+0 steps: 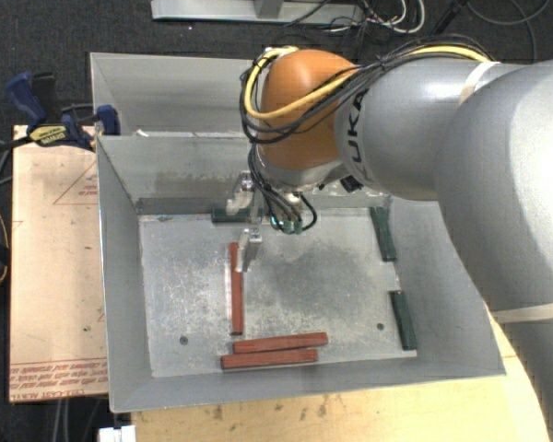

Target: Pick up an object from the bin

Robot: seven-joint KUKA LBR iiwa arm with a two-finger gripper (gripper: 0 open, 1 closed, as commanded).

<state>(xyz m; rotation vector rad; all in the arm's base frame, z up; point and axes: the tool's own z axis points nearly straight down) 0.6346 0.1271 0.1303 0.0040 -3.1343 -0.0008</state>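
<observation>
The red stick [235,293] lies lengthwise left of centre. The gripper [250,247] hangs at its upper end; I cannot tell whether it is open or closed. It would do best to centre over the stick, straddle its narrow width, then descend.

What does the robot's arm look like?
The arm is fat, round and silver-grey, with dark letters on its side. Near its end sits a shiny orange dome. Yellow and black cables loop round that dome. Below it hangs a small grey metal gripper.
</observation>
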